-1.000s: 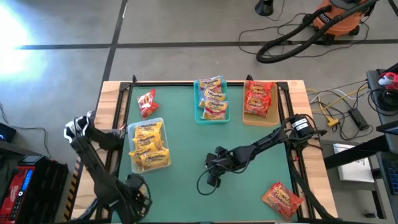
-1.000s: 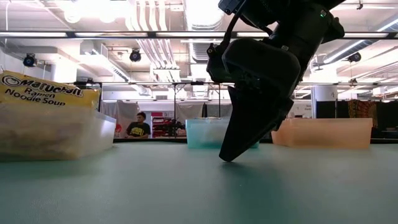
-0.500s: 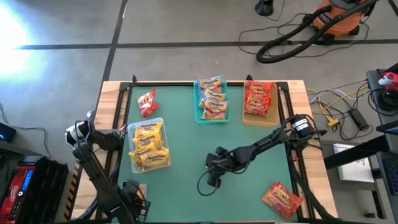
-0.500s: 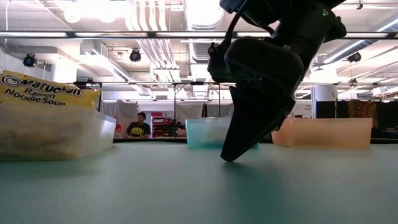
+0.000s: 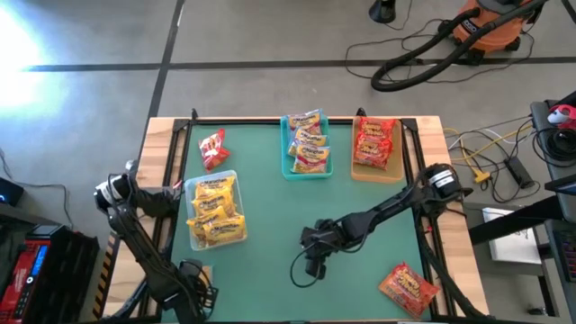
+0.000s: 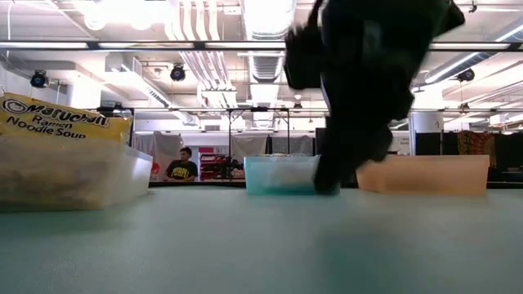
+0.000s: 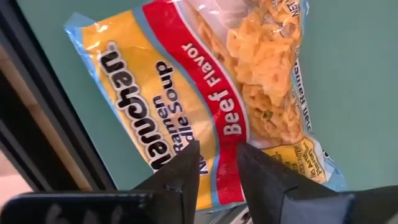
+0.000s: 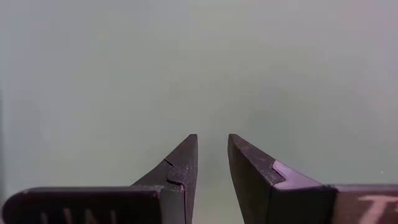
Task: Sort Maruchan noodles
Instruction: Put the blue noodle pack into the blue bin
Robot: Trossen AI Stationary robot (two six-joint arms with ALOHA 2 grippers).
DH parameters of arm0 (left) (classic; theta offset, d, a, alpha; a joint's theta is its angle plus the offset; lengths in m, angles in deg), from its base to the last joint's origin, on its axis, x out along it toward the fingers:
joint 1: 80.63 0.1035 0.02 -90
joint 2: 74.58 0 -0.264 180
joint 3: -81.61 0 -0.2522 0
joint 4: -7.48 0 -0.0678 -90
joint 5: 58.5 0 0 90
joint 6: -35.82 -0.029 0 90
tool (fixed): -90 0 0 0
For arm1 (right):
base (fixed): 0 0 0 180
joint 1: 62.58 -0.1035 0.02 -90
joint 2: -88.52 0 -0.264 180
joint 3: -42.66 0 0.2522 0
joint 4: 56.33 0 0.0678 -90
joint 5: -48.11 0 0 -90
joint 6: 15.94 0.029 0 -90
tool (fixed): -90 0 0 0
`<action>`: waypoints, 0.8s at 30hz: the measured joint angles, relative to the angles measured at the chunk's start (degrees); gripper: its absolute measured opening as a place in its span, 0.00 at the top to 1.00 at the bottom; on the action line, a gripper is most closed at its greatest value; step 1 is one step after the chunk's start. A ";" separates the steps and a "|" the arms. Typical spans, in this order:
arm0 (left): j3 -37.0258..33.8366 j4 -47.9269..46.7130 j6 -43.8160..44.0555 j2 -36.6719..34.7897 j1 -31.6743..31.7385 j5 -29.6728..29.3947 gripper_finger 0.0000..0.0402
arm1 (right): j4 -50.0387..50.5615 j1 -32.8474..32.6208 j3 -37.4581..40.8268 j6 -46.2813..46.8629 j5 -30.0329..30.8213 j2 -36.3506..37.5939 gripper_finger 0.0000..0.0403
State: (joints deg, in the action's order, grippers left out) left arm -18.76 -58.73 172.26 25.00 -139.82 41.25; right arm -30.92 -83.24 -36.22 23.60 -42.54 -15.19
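Note:
A yellow Maruchan packet (image 7: pixel 186 81) with a red "Beef Flavor" band lies flat on the green table beside a black rail. My left gripper (image 7: pixel 214 146) is down on it at the near left corner (image 5: pixel 191 290), where the arm hides the packet from above. My right gripper (image 5: pixel 313 267) hangs over the bare middle of the table, open a narrow gap with nothing between its fingers. One loose red packet (image 5: pixel 212 148) lies at the far left. Another red packet (image 5: pixel 409 286) lies at the near right. My left gripper comes at the packet from above, pointing down. Its two fingers stand a narrow gap apart on either side of the red band (image 7: pixel 219 127), near one end of the packet. The packet lies flat on the table. The fingers themselves hide whether wrapper is gathered between them.
A clear tray (image 5: pixel 193 236) of yellow packets stands at the left. At the far edge are a teal tray (image 5: pixel 286 160) of yellow-and-pink packets and a tan tray (image 5: pixel 394 162) of red ones. A black rail (image 7: pixel 37 130) runs beside the left gripper. A person sits in the room behind (image 6: pixel 181 165).
My right gripper has moved a little toward the table's near edge and shows blurred in the low view. My left arm has shifted slightly toward the near left corner.

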 joint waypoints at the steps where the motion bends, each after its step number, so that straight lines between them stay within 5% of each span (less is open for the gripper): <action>1: -0.39 0.58 -0.01 -0.07 0.12 0.08 0.78 | 0.10 0.06 -0.06 -0.30 0.20 0.99 0.80; 6: -1.03 1.00 -1.26 -0.18 1.60 -0.59 0.81 | 1.90 0.13 -0.07 -1.73 1.60 5.50 0.80; 16: -1.21 8.08 -8.03 -0.03 7.06 -13.25 0.81 | 1.73 0.17 -0.08 -5.45 2.96 12.66 0.80; 24: -1.00 15.59 -21.89 3.05 14.72 -13.47 0.81 | 1.71 0.17 -0.12 -5.87 5.21 13.60 0.80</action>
State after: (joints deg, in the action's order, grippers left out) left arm -19.76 -43.14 150.37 28.05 -125.11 27.78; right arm -29.20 -83.07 -36.34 17.73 -37.33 -1.59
